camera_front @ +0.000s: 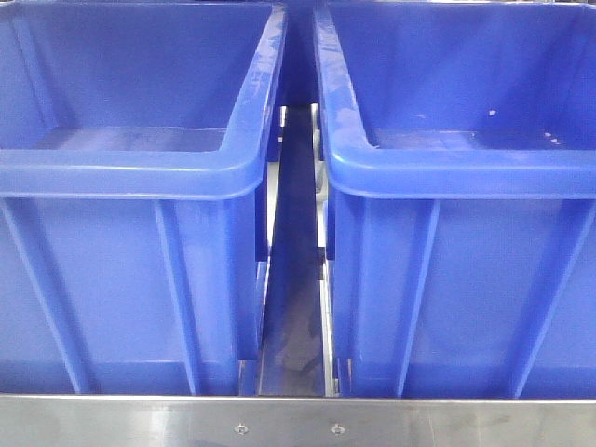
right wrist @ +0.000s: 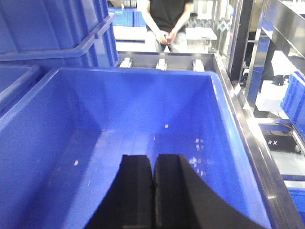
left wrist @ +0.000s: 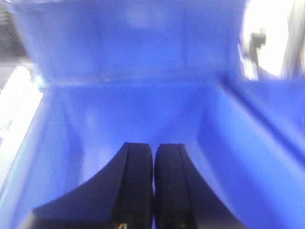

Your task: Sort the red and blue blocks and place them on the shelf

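Shelf point(camera_front: 298, 424): grey steel, flat screwed front rail. Left fingers point(left wrist: 136, 186) closed, empty; right fingers point(right wrist: 138, 191) closed, empty.

Two large blue plastic bins point(camera_front: 130, 158) point(camera_front: 466, 158) stand side by side, a narrow gap between them. Beyond the right bin, a person in a black top point(right wrist: 169, 19) stands with hands clasped. Grey steel framing point(right wrist: 281, 24) runs along the right, with pale floor point(right wrist: 290, 162) below. Bright glare point(left wrist: 267, 33) whitens the far side.
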You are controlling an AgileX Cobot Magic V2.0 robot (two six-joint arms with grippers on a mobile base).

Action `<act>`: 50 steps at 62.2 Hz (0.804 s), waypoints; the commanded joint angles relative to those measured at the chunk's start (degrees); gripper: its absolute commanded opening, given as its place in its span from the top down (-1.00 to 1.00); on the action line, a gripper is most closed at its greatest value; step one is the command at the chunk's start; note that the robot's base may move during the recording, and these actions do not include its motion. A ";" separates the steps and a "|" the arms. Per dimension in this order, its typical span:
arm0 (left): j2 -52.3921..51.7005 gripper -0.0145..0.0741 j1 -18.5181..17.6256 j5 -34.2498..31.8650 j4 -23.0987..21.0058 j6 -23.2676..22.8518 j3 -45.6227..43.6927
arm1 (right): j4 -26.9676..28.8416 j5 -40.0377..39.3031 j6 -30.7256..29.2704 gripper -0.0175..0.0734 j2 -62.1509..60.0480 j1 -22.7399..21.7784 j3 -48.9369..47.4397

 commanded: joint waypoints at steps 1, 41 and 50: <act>-1.82 0.38 -0.28 -6.51 -1.92 0.02 1.78 | -0.44 -4.65 -0.44 0.50 -3.19 -0.41 0.34; -6.92 0.39 5.53 -12.08 -7.72 6.19 9.39 | 0.94 -1.53 -0.44 0.50 -13.60 -0.41 4.81; -6.92 0.39 5.89 -12.08 -7.72 6.19 9.39 | 0.94 -1.53 -0.44 0.50 -13.60 -0.41 4.81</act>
